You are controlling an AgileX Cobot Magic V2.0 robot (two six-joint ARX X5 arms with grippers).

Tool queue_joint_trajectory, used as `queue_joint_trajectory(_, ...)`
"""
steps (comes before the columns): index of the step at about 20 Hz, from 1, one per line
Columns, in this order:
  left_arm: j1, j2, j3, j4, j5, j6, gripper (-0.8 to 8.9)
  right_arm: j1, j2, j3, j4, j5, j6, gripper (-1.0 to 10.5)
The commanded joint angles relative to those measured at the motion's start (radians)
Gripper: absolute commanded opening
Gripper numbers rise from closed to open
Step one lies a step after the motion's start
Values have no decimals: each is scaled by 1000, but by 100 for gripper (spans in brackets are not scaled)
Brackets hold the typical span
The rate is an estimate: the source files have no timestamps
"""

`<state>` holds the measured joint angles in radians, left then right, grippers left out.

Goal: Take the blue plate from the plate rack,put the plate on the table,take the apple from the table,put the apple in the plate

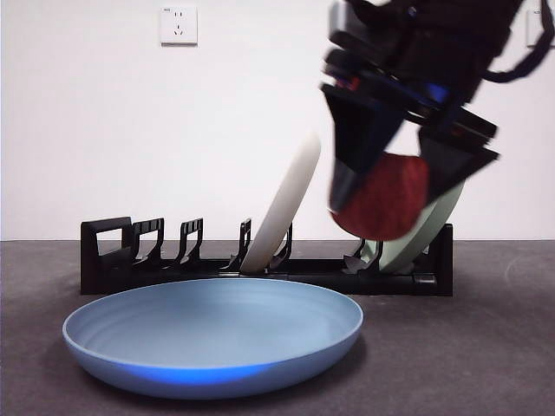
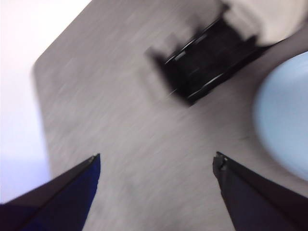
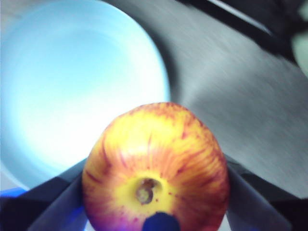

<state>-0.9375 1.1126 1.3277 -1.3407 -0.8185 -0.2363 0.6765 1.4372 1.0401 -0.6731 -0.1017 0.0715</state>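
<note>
- Right hand (image 1: 390,195) grips apple (image 3: 155,168), high above surface.
- Plate (image 1: 212,334) lies flat, below and to one side of apple.
- Left hand (image 2: 156,163) open, empty, moving.

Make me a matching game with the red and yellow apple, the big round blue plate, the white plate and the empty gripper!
Things:
1. red and yellow apple
2. big round light-blue plate
3. cream-white plate
4. left gripper

Places or states:
A. leaning in the black plate rack
B. open, holding nothing
C. flat on the dark grey table
D. held in the air by the right gripper

Pairs: 1-D, 2-C, 3-A, 4-B
</note>
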Motion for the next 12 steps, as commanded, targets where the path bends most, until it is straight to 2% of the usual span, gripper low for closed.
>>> queue_joint_trajectory(1, 69, -74, -106, -53, -112, -182, 395, 43, 0, 15, 28, -4, 9, -12)
queue_joint_trajectory(3, 128, -154, -166, -53, -153, -239, 394, 71, 2, 18, 69, -4, 9, -12)
queue_joint_trajectory(7, 176, -330, -191, -53, -143, -240, 393, 112, 54, 71, 84, -4, 9, -12)
queue_joint_trajectory(12, 171, -503, -191, -52, -21, -237, 371, 153, 206, 170, 94, -4, -10, -12)
